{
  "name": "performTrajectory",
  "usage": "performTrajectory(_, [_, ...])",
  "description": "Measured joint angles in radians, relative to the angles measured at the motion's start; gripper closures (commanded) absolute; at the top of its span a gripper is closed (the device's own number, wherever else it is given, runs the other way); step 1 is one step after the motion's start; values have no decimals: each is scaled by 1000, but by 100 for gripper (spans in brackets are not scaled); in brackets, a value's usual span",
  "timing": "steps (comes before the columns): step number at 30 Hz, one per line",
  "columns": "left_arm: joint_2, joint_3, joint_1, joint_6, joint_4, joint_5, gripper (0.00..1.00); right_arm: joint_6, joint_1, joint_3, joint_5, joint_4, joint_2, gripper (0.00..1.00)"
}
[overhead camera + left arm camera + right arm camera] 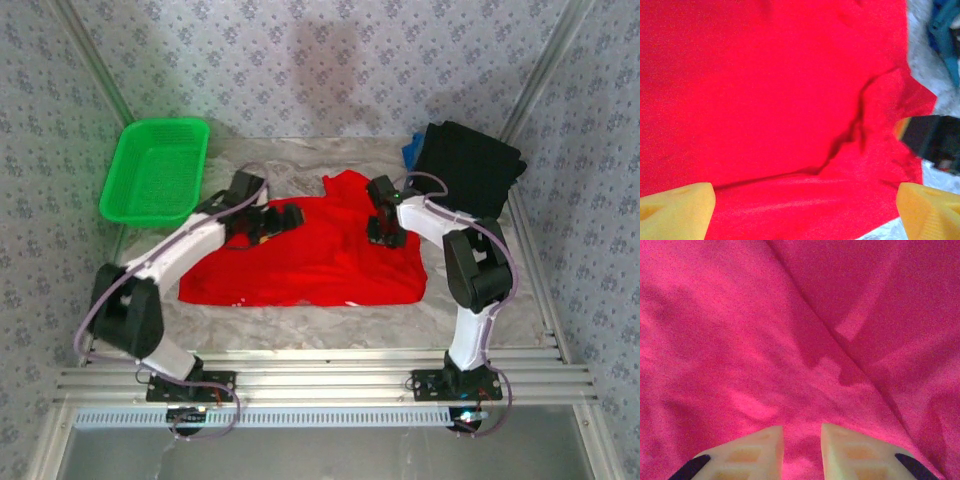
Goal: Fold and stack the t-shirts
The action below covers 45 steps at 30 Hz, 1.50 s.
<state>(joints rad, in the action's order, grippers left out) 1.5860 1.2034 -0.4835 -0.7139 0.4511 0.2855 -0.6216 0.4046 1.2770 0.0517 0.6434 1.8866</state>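
Note:
The red t-shirt [310, 265] lies spread on the table, its top right part folded over with a crease running across it [765, 100]. My left gripper [283, 220] hovers over the shirt's upper left part. It is open wide, and red cloth lies flat between the yellow fingertips [805, 210]. My right gripper [385, 238] points down at the shirt's upper right. Its jaws stand a narrow gap apart [801, 442] over the red cloth [790, 340], gripping nothing. A folded black t-shirt [468, 168] rests at the back right, with a blue one [411, 150] peeking out beside it.
A green mesh basket [155, 170] stands at the back left. The patterned walls close in on both sides and the back. Aluminium rails [320, 375] run along the near edge by the arm bases. Bare table [300, 325] shows in front of the shirt.

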Motion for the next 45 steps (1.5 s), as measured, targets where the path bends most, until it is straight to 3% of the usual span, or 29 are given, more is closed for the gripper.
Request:
performTrajectory(7, [317,298,-144,14,-37,93,23,-48,-25,-161,24,8,-78,75])
performTrajectory(16, [580,425,-219,-14,-29,152,40,-105,-73,-323,39,20,-214,72])
performTrajectory(24, [617,425,-215,-40,-31,211,46,-123,-96,-370,38,18,-257,72])
performTrajectory(32, [617,417,-217,-30,-29,330,48,-123,-96,-370,39,18,-257,72])
performTrajectory(45, [620,395,-232,-13,1,413,50,-123,-88,-370,49,15,-257,72])
